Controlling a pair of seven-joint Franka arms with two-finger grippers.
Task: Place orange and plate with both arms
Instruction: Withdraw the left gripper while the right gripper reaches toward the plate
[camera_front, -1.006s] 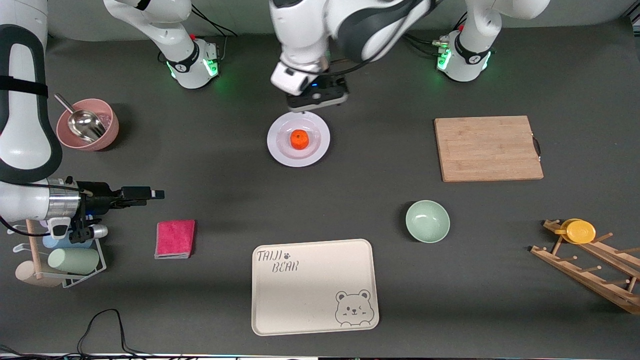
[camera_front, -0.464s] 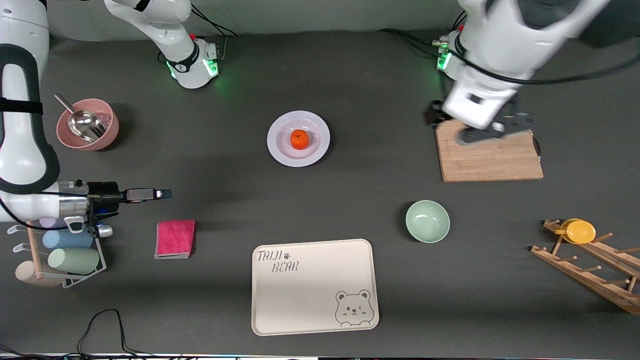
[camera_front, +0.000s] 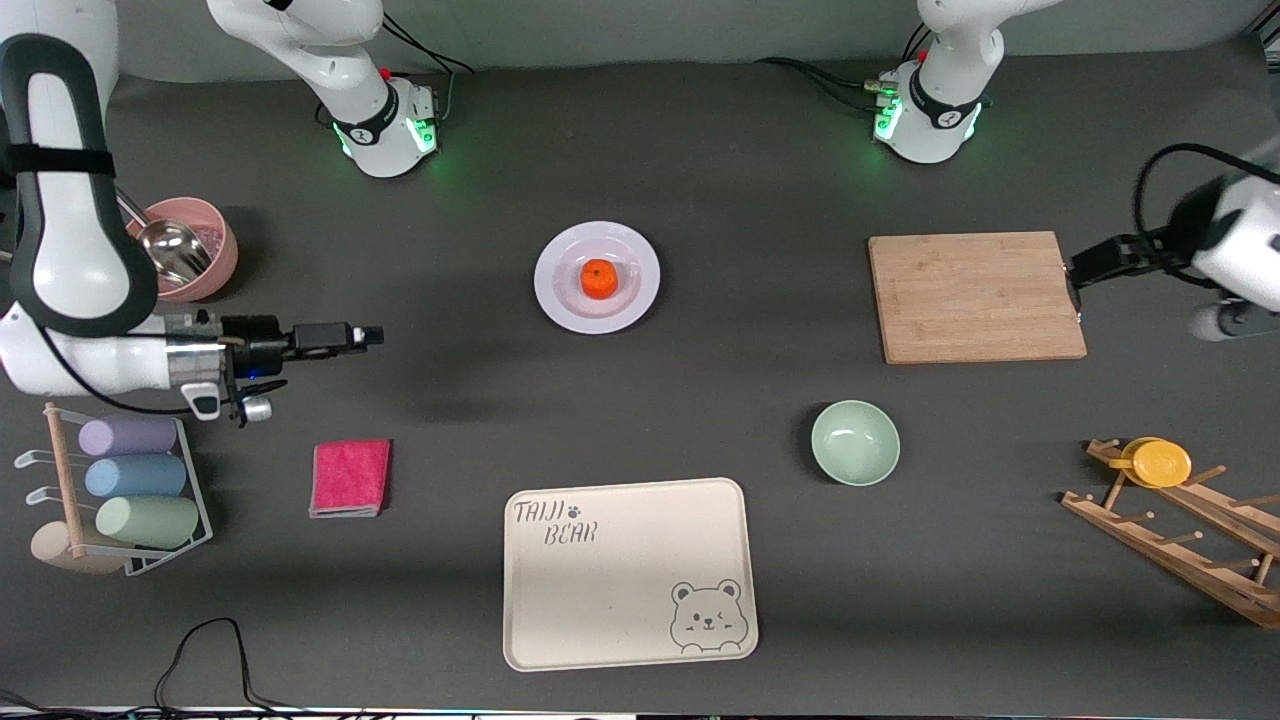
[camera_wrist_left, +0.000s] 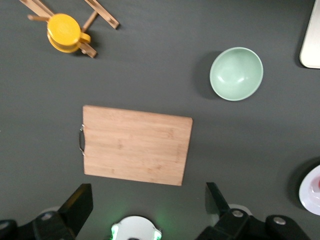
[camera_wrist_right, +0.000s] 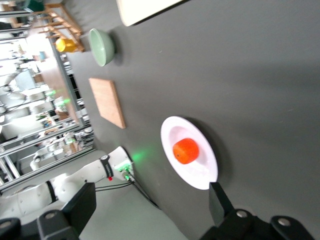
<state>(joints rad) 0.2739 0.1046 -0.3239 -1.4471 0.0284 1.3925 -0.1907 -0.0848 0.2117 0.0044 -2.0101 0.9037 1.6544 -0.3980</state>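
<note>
The orange (camera_front: 598, 278) lies in the middle of the white plate (camera_front: 560, 300), which rests on the table between the two arm bases. Both also show in the right wrist view, the orange (camera_wrist_right: 186, 151) on the plate (camera_wrist_right: 200, 177). My right gripper (camera_front: 366, 335) is open and empty, held level over the table, apart from the plate toward the right arm's end; its jaws (camera_wrist_right: 150, 200) stand wide. My left gripper (camera_front: 1078, 268) is open and empty, over the cutting board's handle edge at the left arm's end. Its wrist view (camera_wrist_left: 146, 196) shows the plate only in part.
A wooden cutting board (camera_front: 975, 296), a pale green bowl (camera_front: 855, 442), a cream bear tray (camera_front: 627, 570) and a pink cloth (camera_front: 349, 477) lie about. A pink bowl with a scoop (camera_front: 185, 255), a cup rack (camera_front: 130, 480) and a wooden rack holding a yellow cup (camera_front: 1160, 462) stand at the table's ends.
My left arm has swung from above the plate, across the cutting board, out to the left arm's end. My right gripper has moved a little toward the plate. Plate and orange have not moved.
</note>
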